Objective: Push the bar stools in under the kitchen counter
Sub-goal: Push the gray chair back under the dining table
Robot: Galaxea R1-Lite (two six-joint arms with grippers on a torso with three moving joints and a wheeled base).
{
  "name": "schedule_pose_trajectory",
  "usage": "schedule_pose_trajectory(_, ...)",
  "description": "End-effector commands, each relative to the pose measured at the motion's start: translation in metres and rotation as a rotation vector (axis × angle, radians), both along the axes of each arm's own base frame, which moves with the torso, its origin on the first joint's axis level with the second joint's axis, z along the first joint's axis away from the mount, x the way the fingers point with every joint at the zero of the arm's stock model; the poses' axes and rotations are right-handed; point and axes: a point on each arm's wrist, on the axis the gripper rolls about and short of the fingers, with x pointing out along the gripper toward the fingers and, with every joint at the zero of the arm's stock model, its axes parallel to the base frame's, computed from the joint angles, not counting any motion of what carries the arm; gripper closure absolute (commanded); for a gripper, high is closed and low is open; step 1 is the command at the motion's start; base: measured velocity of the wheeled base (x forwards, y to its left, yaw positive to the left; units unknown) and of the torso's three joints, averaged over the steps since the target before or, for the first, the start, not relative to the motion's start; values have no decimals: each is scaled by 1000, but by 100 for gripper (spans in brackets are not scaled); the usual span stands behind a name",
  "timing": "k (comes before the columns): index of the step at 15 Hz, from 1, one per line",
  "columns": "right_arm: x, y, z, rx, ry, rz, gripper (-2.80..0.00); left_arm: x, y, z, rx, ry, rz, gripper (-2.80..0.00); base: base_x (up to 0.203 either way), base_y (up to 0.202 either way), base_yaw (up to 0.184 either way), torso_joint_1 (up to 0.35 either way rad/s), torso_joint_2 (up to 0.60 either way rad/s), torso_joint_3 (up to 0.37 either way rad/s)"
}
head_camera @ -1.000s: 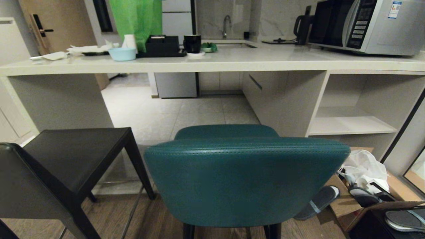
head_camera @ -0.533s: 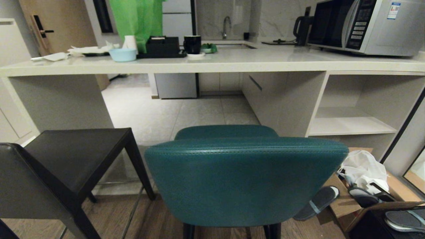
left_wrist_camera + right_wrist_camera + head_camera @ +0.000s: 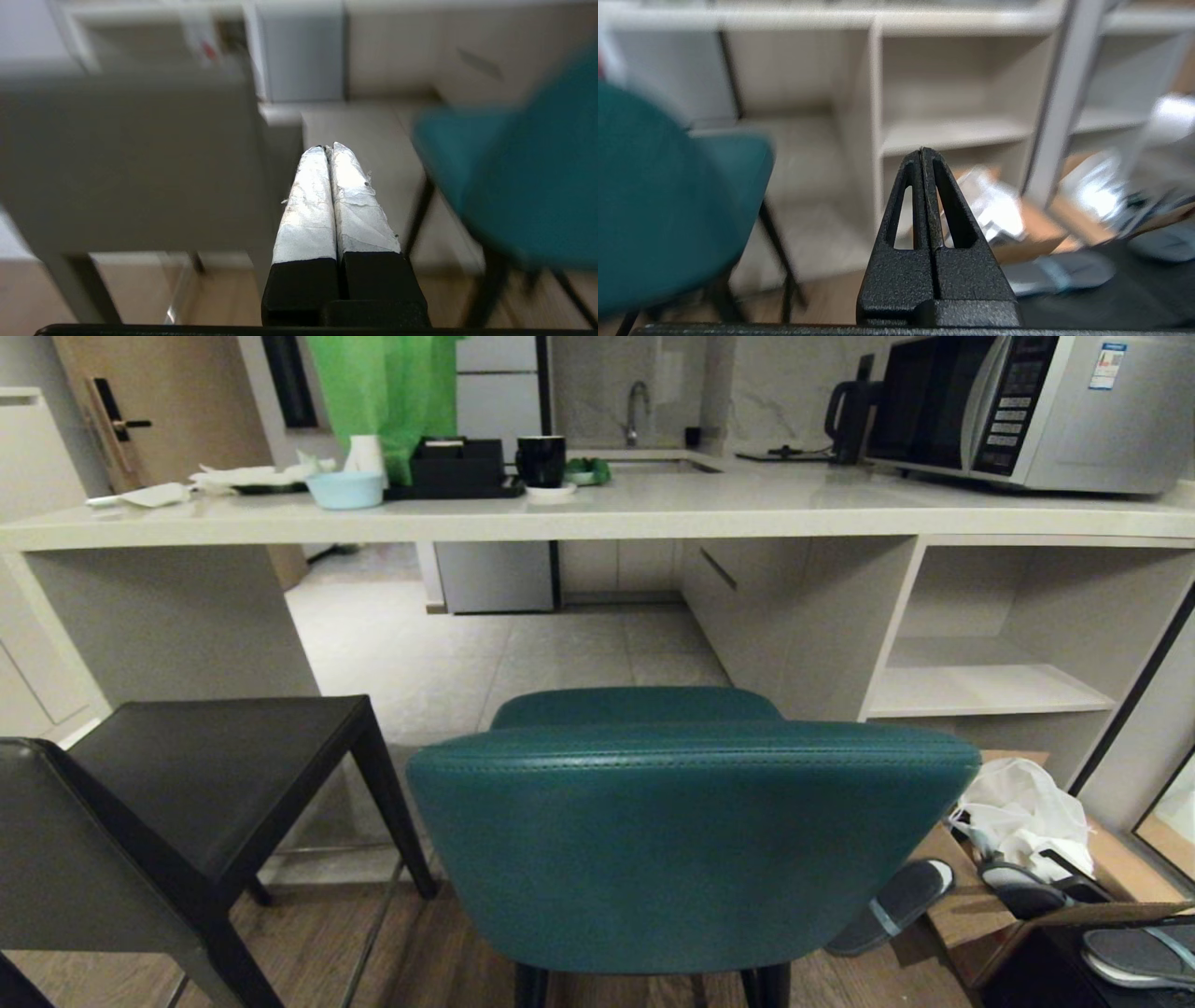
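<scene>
Honestly, almost nothing has changed across the last second: my head view holds the same framing, and neither stool has shifted from where it stood a moment ago. The teal stool point(image 3: 691, 840) stands right in front of me, its curved back toward me and its seat just short of the counter point(image 3: 597, 513) edge, not yet tucked under. The dark grey stool point(image 3: 187, 803) stands to its left, also pulled out from the opening beneath the slab. Neither arm shows in the head view. From the wrist cameras I see the left gripper point(image 3: 328, 148) with its taped fingers pressed together and holding nothing, in free air with the grey stool on one side of it and the teal stool on the other, touching neither. The right gripper point(image 3: 921, 150) is likewise pinched tight and empty, with the teal stool beside it and the shelf cubbies point(image 3: 952, 93) ahead. I judge the pushing has not begun; both stools are left to move, and I would start with the teal one.
</scene>
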Motion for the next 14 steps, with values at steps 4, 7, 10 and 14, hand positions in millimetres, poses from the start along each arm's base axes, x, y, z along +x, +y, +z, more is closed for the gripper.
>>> schedule_pose_trajectory(4,37,2,-70,-5,153,79,0,20,0,-54,1,130,-8,0,0,0,0,0,0,0)
schedule_pose_trajectory(7,45,5,-88,-16,170,216,0,27,-1,-65,-4,103,-33,0,0,0,0,0,0,0)
schedule_pose_trajectory(10,45,6,-89,-34,186,244,0,27,-2,-74,-5,188,-71,0,0,0,0,0,0,0)
schedule_pose_trajectory(14,45,6,-89,-34,185,245,0,27,-2,-74,-7,188,-71,0,0,0,0,0,0,0)
